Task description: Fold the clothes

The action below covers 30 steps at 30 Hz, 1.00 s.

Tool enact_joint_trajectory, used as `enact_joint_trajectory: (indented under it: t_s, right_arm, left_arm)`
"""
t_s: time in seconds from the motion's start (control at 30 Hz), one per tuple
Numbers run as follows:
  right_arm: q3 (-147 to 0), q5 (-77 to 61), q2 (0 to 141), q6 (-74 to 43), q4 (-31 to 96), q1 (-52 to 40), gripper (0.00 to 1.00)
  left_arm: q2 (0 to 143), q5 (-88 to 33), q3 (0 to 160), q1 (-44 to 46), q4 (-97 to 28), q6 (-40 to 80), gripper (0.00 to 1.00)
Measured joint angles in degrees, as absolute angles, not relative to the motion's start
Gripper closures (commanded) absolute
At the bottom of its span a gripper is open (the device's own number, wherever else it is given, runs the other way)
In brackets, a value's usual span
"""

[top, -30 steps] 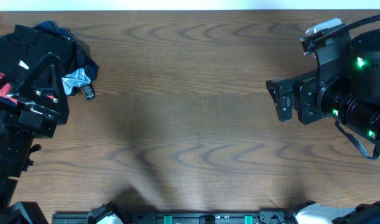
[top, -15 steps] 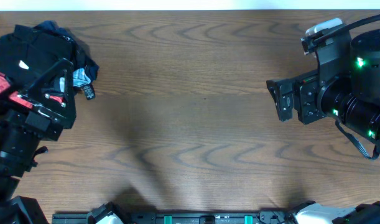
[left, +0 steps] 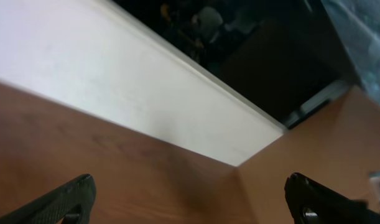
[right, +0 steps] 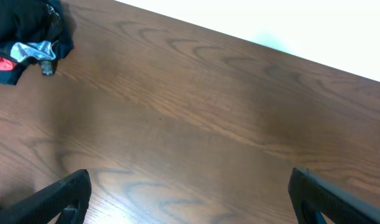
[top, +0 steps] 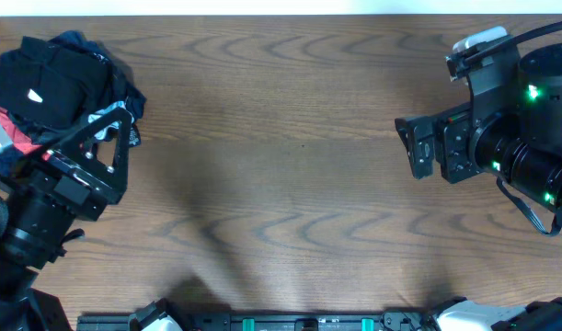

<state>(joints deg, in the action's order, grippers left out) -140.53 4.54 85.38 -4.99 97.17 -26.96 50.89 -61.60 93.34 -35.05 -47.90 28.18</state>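
**Entry: clothes heap, unfolded; left arm empty**

Clothes (top: 55, 83): one crumpled heap at the far left corner of the desk (top: 290, 184). A black T-shirt with a small white logo lies on top, with red and pale cloth at the near side. Nothing is spread out or folded.

My left gripper (left: 190, 202): fingers spread wide, holding nothing. Over the last second it has moved a little to the right and toward the near side.

My right gripper (right: 190, 199): spread wide, empty, unmoved by the right edge, well apart from the heap.

Reading: no garment came away, so I judge the first pickup is still to do.
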Motion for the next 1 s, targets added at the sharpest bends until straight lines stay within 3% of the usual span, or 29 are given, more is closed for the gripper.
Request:
enact_joint_trajectory:
  t_s: [0.23,0.43,0.63,1.0]
  right_arm:
    - [-140.53,4.54,85.38,-4.99,97.17,-26.96,0.01]
    - [-140.53,4.54,85.38,-4.99,97.14,-26.96,0.01]
    - [-140.53,4.54,85.38,-4.99,97.17,-26.96,0.01]
    - [-140.53,4.56,85.38,-4.99,97.14,-26.96,0.01]
  left_arm:
    - [50.89,-61.25,93.34,-32.6,-46.24,-0.45,0.02]
    - [49.89,-46.85,93.34,-14.94,-46.3,-24.45,0.02]
    - [44.91,-30.79,92.9,-1.34,-46.96,-31.88,0.02]
    - [23.64,-23.79,71.59,-0.75,-46.85,-34.57,0.02]
